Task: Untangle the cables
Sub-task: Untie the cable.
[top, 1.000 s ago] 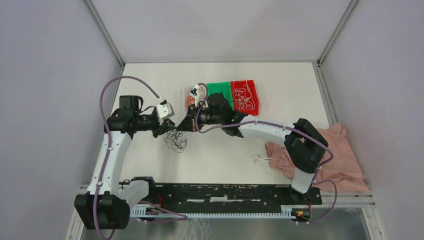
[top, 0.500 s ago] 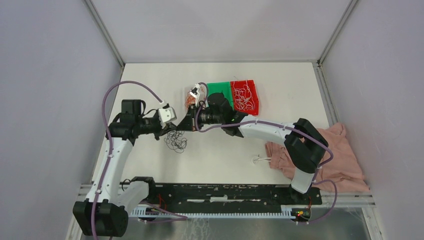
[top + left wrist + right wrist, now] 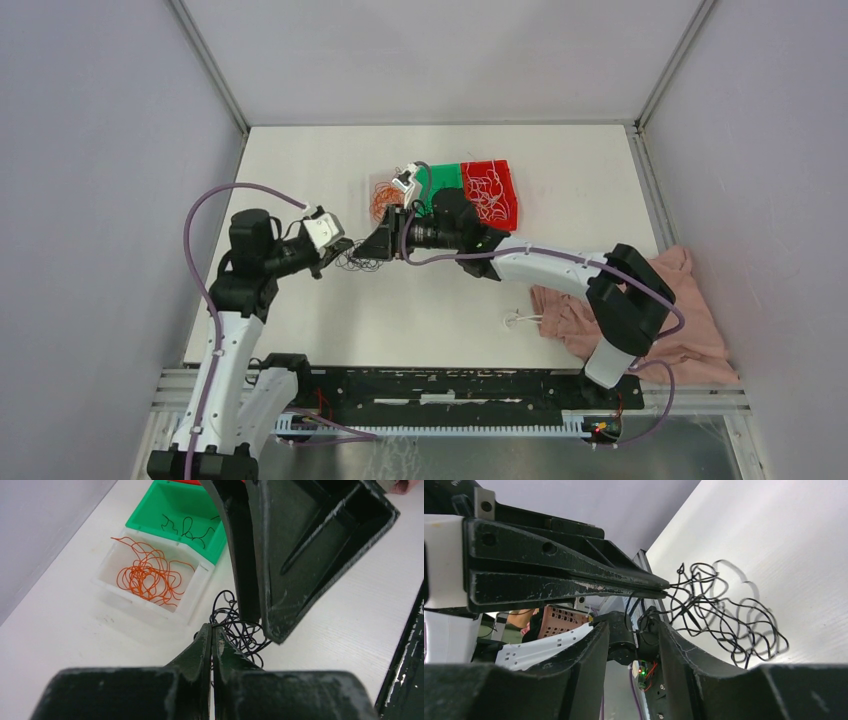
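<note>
black wires (image 3: 239,630): loose springy clump held high over table (image 3: 325,630), just beside white tray (image 3: 197,587) holding orange wires (image 3: 150,575). left gripper (image 3: 212,629) clenched on strand at clump edge. right gripper (image 3: 631,626) fingers apart, grasping nothing. hair-light, snaggy; pinch one outer loop, pull gently.

No text, label, brand, number or sign can be read in any of the 3 views.
</note>
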`<action>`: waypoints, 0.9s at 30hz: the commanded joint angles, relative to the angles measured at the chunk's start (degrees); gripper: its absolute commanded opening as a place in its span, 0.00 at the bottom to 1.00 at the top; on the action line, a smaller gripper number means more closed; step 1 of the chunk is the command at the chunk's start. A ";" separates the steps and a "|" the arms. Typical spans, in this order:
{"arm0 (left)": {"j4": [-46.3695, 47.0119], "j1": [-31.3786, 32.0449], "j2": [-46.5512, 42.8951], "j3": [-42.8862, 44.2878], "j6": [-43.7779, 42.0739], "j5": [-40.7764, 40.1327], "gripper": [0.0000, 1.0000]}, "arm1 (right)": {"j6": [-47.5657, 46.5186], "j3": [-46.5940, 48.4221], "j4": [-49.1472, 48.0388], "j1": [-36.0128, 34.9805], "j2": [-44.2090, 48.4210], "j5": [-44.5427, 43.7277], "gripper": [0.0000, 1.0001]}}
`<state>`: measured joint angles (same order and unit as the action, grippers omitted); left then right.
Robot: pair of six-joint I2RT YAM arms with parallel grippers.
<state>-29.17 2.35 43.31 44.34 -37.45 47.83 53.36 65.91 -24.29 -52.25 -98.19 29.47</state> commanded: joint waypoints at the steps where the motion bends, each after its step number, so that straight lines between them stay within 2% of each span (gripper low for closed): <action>1: -2.39 0.13 -0.01 3.46 1.59 4.70 0.03 | 4.37 -4.28 -9.02 3.39 5.58 -0.66 0.49; 3: -3.10 0.03 -0.34 3.69 1.29 5.80 0.03 | 4.91 -6.05 -10.13 4.87 7.05 -1.24 0.49; 7: -3.15 0.05 -0.47 4.68 2.77 7.26 0.03 | -1.27 -5.01 -2.18 4.79 9.03 -3.00 0.50; 12: -3.17 0.07 -0.11 6.29 5.09 8.85 0.03 | -6.11 -3.87 1.97 3.20 9.27 -3.60 0.52; 18: -2.52 0.06 -0.01 8.03 6.83 9.09 0.03 | -7.09 -5.28 -2.23 1.76 8.97 -1.29 0.55; 27: 5.14 0.07 0.63 11.05 20.80 10.73 0.03 | -8.85 -2.10 -3.38 -0.81 6.61 -2.45 0.57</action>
<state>-30.02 2.39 43.88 51.18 -25.71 56.12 46.35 60.51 -23.03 -52.29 -91.29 26.92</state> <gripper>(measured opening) 0.043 0.570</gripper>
